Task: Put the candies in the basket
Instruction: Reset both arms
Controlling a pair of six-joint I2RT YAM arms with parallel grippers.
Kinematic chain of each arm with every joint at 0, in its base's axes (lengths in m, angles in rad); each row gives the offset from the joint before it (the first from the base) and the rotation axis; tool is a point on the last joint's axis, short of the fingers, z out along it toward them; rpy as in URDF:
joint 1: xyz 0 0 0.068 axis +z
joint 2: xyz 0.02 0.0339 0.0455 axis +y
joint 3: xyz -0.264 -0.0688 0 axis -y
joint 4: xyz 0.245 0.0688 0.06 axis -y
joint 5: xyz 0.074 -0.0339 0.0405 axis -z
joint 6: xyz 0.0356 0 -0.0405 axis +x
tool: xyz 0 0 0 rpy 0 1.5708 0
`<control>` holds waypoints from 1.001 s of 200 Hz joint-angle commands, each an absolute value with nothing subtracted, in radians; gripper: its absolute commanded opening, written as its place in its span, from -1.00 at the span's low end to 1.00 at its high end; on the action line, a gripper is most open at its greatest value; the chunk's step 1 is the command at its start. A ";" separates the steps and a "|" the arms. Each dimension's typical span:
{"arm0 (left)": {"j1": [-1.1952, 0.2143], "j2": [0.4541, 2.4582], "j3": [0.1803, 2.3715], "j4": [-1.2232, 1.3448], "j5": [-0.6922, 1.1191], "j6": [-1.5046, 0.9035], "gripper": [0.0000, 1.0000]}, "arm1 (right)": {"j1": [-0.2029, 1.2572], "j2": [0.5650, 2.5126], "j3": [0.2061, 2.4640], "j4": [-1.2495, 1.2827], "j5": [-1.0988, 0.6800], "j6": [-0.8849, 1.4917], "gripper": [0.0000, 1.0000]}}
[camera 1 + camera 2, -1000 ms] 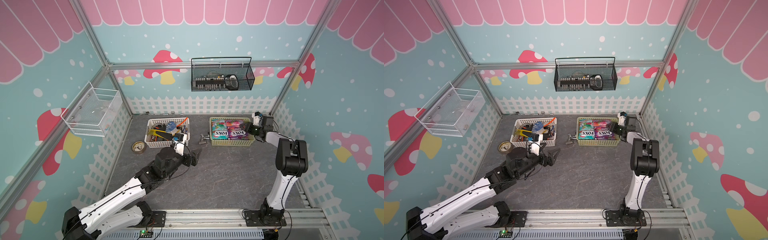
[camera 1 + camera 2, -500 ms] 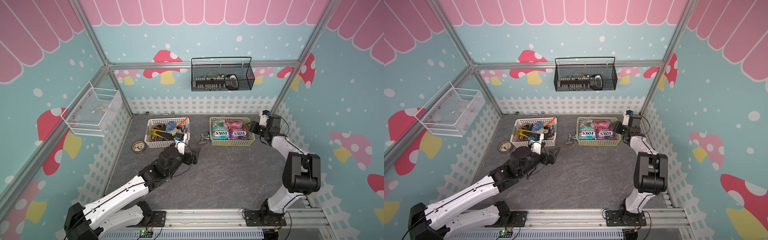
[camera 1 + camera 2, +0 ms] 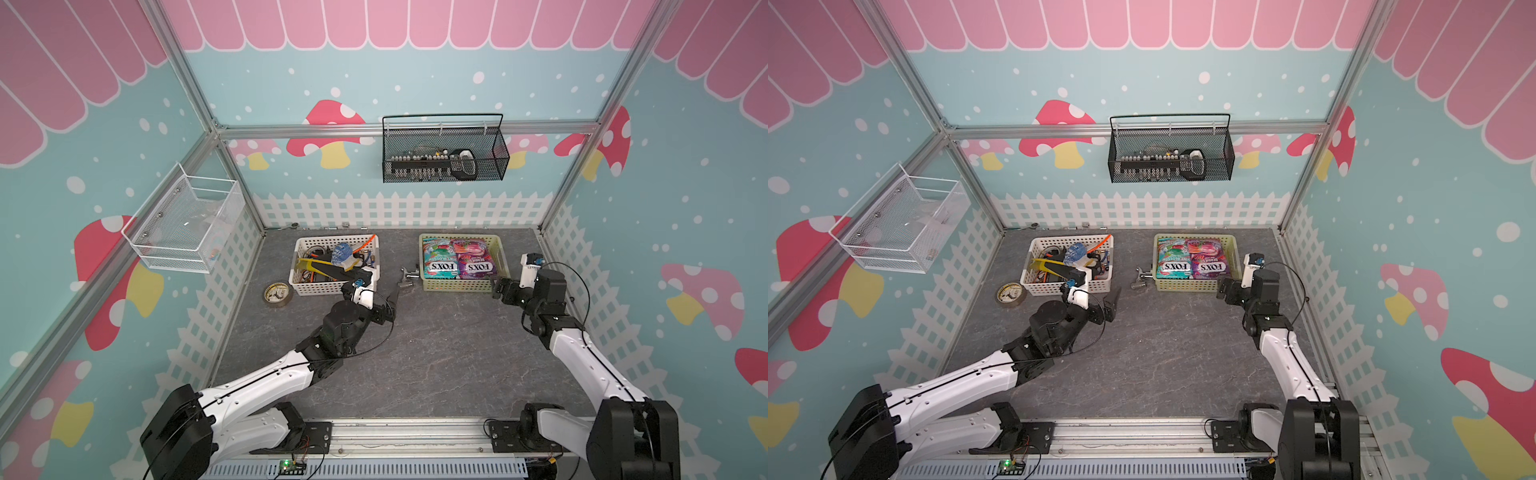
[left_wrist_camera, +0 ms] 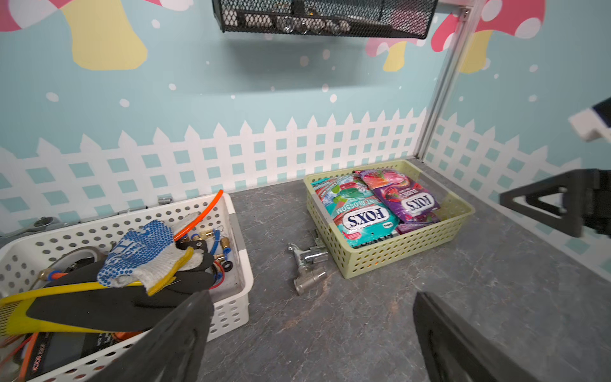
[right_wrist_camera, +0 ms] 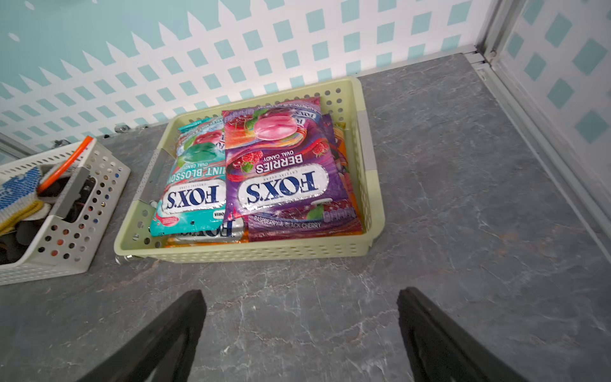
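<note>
The pale yellow-green basket (image 3: 457,286) (image 3: 1187,286) stands at the back right of the table. The candies lie inside it: a teal mint bag (image 5: 195,178) and a purple berries bag (image 5: 281,165) on top, with orange bags (image 5: 344,145) showing underneath. My right gripper (image 3: 500,291) (image 5: 300,292) hovers just off the basket's front right corner, open and empty, with only grey table between its fingers. My left gripper (image 3: 384,305) (image 4: 309,301) hangs open and empty over the table's middle, in front of the white basket.
A white perforated basket (image 3: 332,287) full of tools and a glove stands to the left of the candy basket. A metal fitting (image 3: 409,276) lies between them. A tape roll (image 3: 277,293) lies left of the white basket. A black wire basket (image 3: 444,156) and a white mesh one (image 3: 183,226) hang on the walls.
My right gripper has drawn back from the basket's right end towards the table's front, its arm swinging out to the right. The left arm has hardly moved.
</note>
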State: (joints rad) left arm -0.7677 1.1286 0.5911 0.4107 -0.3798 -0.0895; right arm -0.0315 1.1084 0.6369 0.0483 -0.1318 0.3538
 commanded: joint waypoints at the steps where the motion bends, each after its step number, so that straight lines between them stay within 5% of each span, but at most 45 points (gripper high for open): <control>1: -0.701 1.138 0.567 0.540 -0.412 -0.088 0.98 | -0.029 1.008 0.572 0.034 -0.023 0.310 0.95; 44: -0.466 1.112 0.441 0.600 -0.272 -0.143 0.98 | -0.029 0.792 0.317 0.304 0.040 0.201 0.96; 81: -0.423 1.142 0.359 0.658 -0.394 -0.046 0.99 | -0.029 0.699 0.108 0.572 0.161 0.074 0.97; 133: -0.392 1.294 0.294 0.756 -0.549 -0.076 0.99 | -0.032 0.920 0.054 0.795 0.254 0.020 0.97; 200: -0.392 1.398 0.209 1.197 -0.340 0.079 0.99 | -0.034 1.189 0.040 1.235 0.017 0.059 0.97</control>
State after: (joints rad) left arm -0.3935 1.3529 0.2531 0.9535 -0.4469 -0.0231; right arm -0.0319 1.1145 0.0452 0.9882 0.1490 0.0383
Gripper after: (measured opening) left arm 0.992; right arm 0.987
